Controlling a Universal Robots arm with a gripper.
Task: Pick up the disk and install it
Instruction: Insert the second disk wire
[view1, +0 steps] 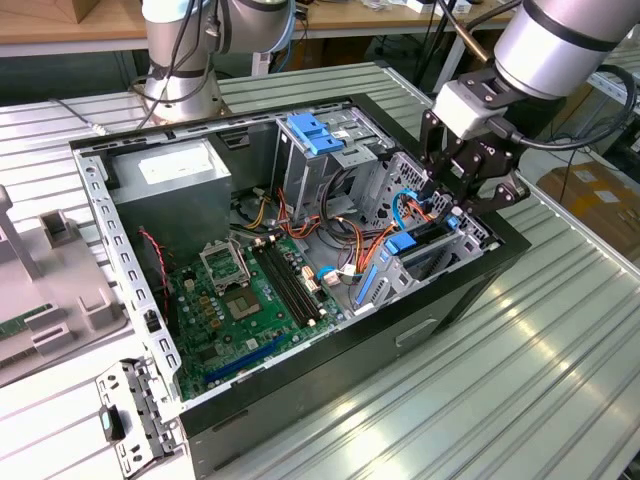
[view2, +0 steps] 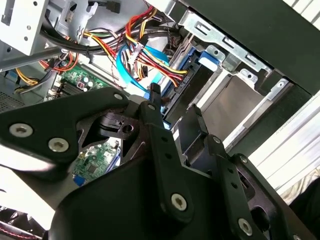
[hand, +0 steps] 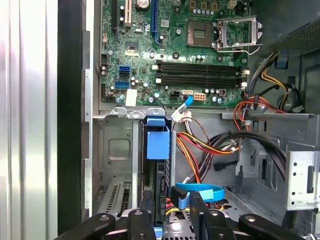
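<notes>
The disk stands on edge in the metal drive bay at the exterior view's right end of the open computer case, dark with blue side rails. In the first wrist view, the disk's thin dark edge runs down the bay below a blue tab. In the second wrist view, the disk lies just beyond the fingertips. My gripper hangs directly over the bay. It shows in both wrist views, open, with its fingers apart and nothing clamped between them.
Red, yellow and blue cables crowd the space beside the bay. The motherboard, a grey power supply and a light-blue bracket fill the case. A grey fixture sits on the slatted table.
</notes>
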